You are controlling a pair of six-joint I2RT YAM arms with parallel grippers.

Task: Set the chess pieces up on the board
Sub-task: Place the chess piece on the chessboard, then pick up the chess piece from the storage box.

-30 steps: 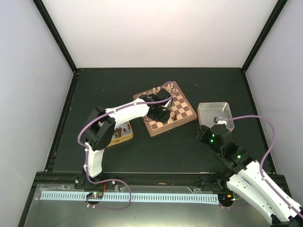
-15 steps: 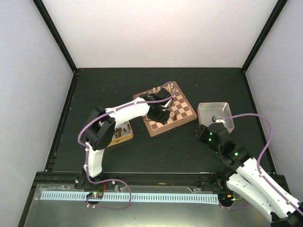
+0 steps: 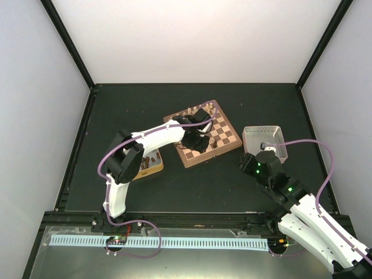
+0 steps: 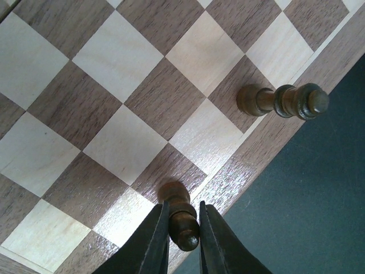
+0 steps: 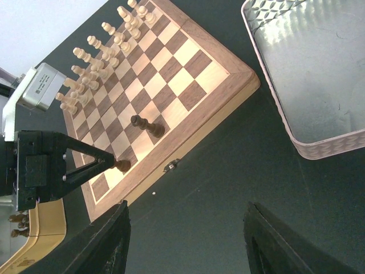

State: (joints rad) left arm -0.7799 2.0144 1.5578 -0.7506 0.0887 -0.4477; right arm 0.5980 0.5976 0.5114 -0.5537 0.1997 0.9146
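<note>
The chessboard lies angled mid-table. My left gripper is shut on a dark-brown chess piece that stands on a dark square in the edge row by the board's rim. A second dark-brown piece stands two squares along the same row. In the top view the left gripper is over the board's near-left part. My right gripper is open and empty over bare mat, short of the board. The right wrist view shows the held piece and the other dark piece.
Pale cream chessmen line the board's far edge. An empty metal tin stands right of the board, just beyond my right gripper. A yellowish tin with several dark-brown pieces sits left of the board under the left arm.
The right arm's wrist shifted slightly left and up a second ago, then held still. The left gripper has stayed at the same spot on the board.
</note>
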